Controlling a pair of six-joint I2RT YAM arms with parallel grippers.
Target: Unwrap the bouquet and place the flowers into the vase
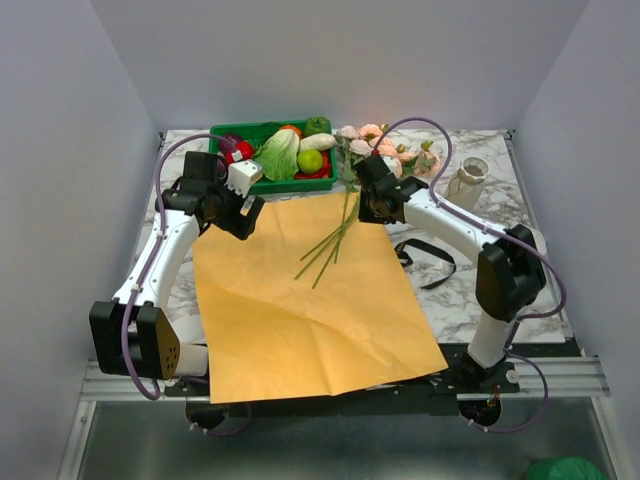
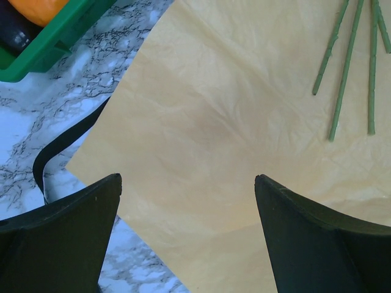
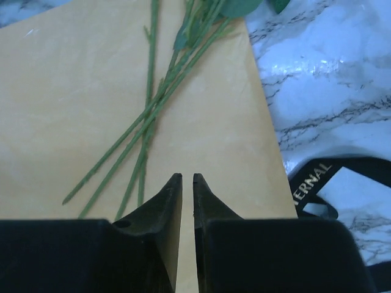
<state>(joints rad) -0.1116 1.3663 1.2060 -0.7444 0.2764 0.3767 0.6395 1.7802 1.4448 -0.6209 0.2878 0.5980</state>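
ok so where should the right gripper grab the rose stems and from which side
Grip the rose stems where they bunch together near the far edge of the orange paper, not at the splayed cut ends. They lie flat, so come down from above, jaws straddling the bundle crosswise. The right gripper is nearly shut, so open it first.

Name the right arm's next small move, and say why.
Probably reopen the right tool and shift it left over the stems to grasp them. Its fingers stand nearly shut on nothing, the stems lie loose on the flat orange paper, the ribbon is already off, and the vase holds no flowers yet.
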